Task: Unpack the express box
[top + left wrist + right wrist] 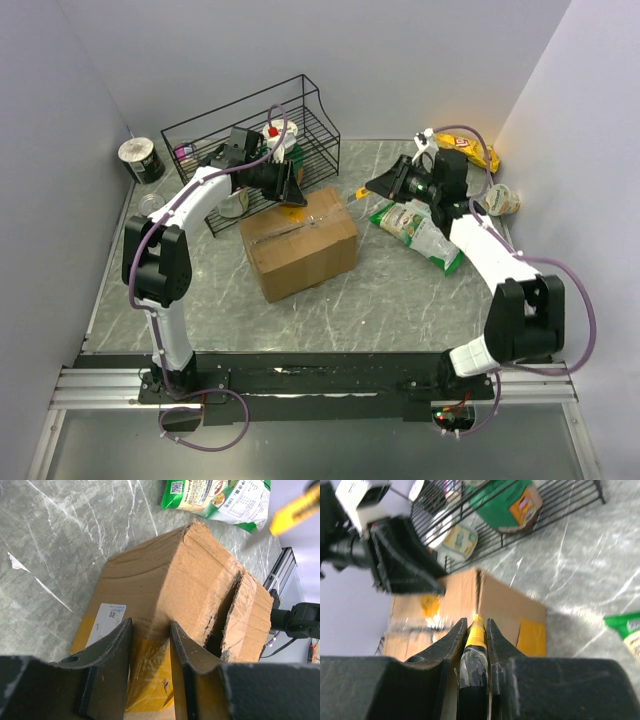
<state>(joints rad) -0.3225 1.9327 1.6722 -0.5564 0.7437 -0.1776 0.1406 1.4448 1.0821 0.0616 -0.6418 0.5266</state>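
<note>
The express box (300, 243), a brown cardboard carton, lies in the middle of the table, and its taped top seam (225, 615) gapes open in a dark slit. My left gripper (293, 188) is at the box's far end. In the left wrist view its jaws (151, 626) stand apart over the yellow label (150, 675), with the box's edge gripped between them. To the right of the box my right gripper (378, 185) is shut on a yellow and black cutter (476, 635). The cutter's tip (362, 192) points at the box's right end (505, 605), a little short of it.
A black wire rack (250, 130) holding cups and a green tub (505, 502) stands behind the box. A green snack bag (418, 228) lies to the right under my right arm. A yellow packet (475, 150) and a cup (503, 200) sit at the far right, and a tin (140, 158) at the far left.
</note>
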